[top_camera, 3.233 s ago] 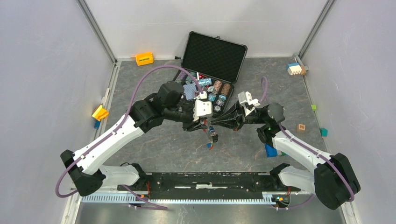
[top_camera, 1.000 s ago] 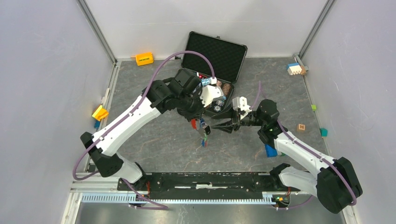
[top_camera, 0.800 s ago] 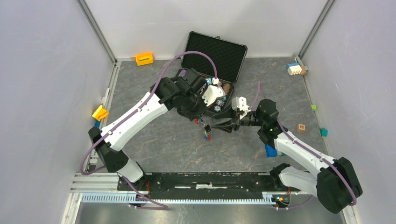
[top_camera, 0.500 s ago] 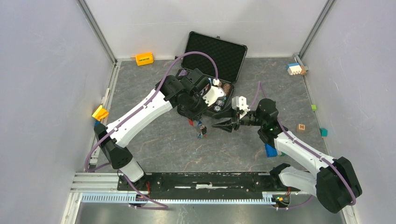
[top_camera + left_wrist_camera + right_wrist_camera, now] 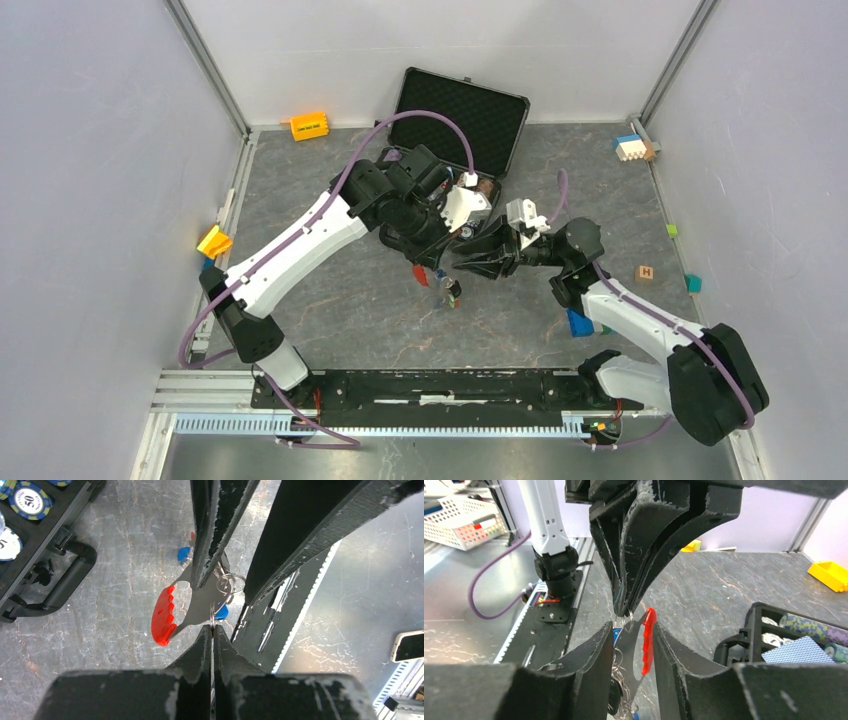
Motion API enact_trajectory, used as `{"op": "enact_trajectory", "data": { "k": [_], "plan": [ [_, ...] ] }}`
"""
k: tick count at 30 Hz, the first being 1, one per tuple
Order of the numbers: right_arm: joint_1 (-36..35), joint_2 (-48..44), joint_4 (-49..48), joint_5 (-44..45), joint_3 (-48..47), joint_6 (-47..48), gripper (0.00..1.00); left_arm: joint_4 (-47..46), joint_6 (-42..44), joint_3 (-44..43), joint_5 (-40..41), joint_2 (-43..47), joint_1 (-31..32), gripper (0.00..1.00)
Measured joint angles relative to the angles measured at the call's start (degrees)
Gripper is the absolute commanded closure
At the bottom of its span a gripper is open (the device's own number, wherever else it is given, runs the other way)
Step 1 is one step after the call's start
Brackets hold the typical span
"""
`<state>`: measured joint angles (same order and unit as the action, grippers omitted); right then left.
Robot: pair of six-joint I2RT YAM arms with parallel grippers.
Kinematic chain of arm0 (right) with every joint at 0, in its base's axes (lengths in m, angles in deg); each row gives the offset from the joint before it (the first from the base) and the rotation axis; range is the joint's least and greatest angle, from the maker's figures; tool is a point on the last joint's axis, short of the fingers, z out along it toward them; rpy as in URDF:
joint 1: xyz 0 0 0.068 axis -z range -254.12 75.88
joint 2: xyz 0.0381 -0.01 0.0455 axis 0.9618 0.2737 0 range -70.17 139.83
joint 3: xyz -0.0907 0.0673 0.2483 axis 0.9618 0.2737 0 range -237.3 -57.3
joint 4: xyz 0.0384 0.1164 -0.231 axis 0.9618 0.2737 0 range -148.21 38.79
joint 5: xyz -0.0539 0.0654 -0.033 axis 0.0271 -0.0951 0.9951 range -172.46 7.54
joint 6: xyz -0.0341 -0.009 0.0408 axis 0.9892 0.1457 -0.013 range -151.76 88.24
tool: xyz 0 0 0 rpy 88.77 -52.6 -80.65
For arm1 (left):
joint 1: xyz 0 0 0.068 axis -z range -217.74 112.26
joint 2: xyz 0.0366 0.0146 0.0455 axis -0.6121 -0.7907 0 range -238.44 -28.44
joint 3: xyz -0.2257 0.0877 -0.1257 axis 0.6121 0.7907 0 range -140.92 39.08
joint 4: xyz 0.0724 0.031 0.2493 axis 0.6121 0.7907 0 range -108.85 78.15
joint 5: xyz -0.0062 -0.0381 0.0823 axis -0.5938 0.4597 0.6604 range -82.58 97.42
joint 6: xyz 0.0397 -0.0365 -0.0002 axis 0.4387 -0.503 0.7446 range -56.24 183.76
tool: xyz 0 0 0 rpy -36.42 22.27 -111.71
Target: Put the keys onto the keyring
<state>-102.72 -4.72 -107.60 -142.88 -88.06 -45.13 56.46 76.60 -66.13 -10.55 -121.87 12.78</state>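
My left gripper (image 5: 438, 262) hangs over the middle of the floor, shut on the keyring's thin metal ring (image 5: 212, 621). The ring's red fob (image 5: 420, 275) dangles below it and also shows in the left wrist view (image 5: 162, 615). Several keys (image 5: 452, 290) hang in a bunch from the ring, one blue-capped (image 5: 221, 611). My right gripper (image 5: 462, 262) comes in from the right, open. In the right wrist view its jaws (image 5: 633, 627) straddle the red fob (image 5: 647, 640) and the hanging keys (image 5: 619, 682), just under the left gripper's fingers (image 5: 634, 570).
An open black case (image 5: 460, 120) with poker chips (image 5: 32, 500) and cards lies just behind the grippers, its handle (image 5: 65, 582) close by. Loose blocks lie around: orange (image 5: 309, 125), yellow (image 5: 214, 241), blue (image 5: 578, 322), a wooden cube (image 5: 645, 272).
My left gripper has turned almost on the spot, carrying the keyring bunch. The bunch hangs a little further right than half a second ago. My right gripper has opened around it.
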Motion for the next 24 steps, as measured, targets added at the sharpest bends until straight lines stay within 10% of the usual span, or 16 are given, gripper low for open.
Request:
{"op": "enact_trajectory", "data": {
  "k": [24],
  "plan": [
    [-1.1,6.8,-19.7,-2.2,2.8,-16.5,0.7,-0.4,0.1,0.0,-3.1,0.0,2.3,0.98]
  ]
}}
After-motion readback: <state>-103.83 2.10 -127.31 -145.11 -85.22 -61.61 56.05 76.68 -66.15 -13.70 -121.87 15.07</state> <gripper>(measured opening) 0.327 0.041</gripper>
